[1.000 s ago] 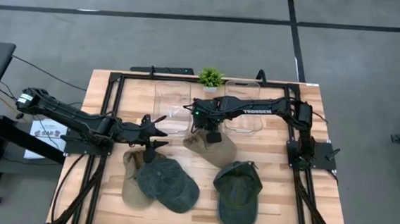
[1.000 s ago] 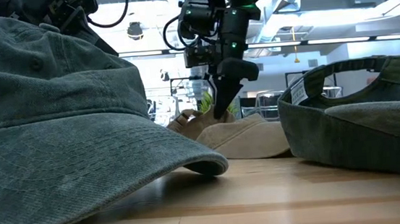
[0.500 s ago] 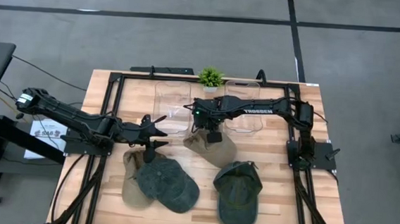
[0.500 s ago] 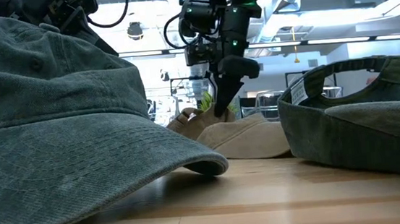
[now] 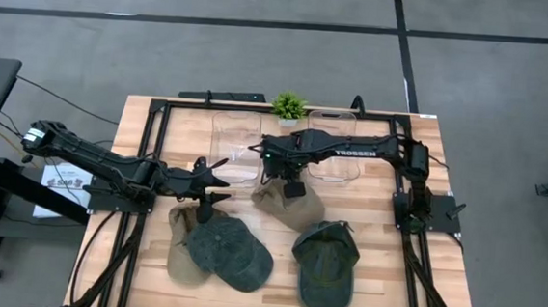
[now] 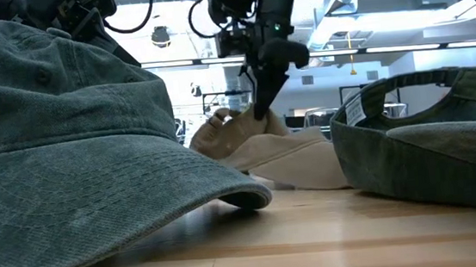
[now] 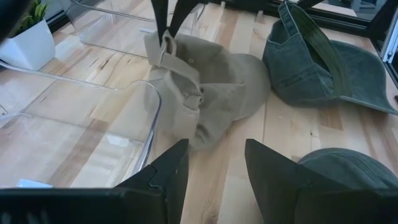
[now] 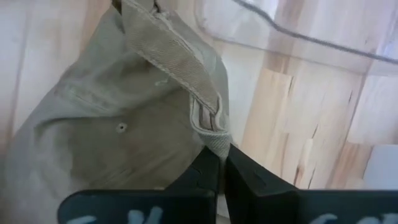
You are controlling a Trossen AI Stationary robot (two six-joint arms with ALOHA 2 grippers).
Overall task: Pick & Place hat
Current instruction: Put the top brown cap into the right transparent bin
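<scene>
A tan hat (image 5: 294, 208) lies at the table's middle, just in front of two clear bins (image 5: 236, 143). My right gripper (image 5: 284, 179) stands over the hat's rear end, shut on it. The hat's brim (image 6: 306, 166) rests on the wood. My left gripper (image 5: 222, 184) waits open to the left of the hat, with nothing between its fingers (image 7: 166, 174). A dark teal hat (image 5: 233, 252) lies on another tan hat (image 5: 182, 254) near the front left, crown up. My right gripper pinches the tan hat's rear strap (image 8: 210, 138) between its two fingers (image 8: 205, 169). The fingers come from above, pointing steeply down (image 7: 163, 25). The hat's rear end (image 6: 246, 124) is raised off the wood. Its brim end stays on the table, so the hat tilts.
An olive hat (image 5: 326, 266) lies upside down at the front right. A second clear bin (image 5: 330, 148) and a small potted plant (image 5: 288, 106) stand at the far edge. A black frame (image 5: 156, 116) borders the tabletop.
My right gripper has risen, shut on the tan hat's rear strap. The hat's rear end has come up off the table and bunched under the fingers, while its brim has stayed on the wood.
</scene>
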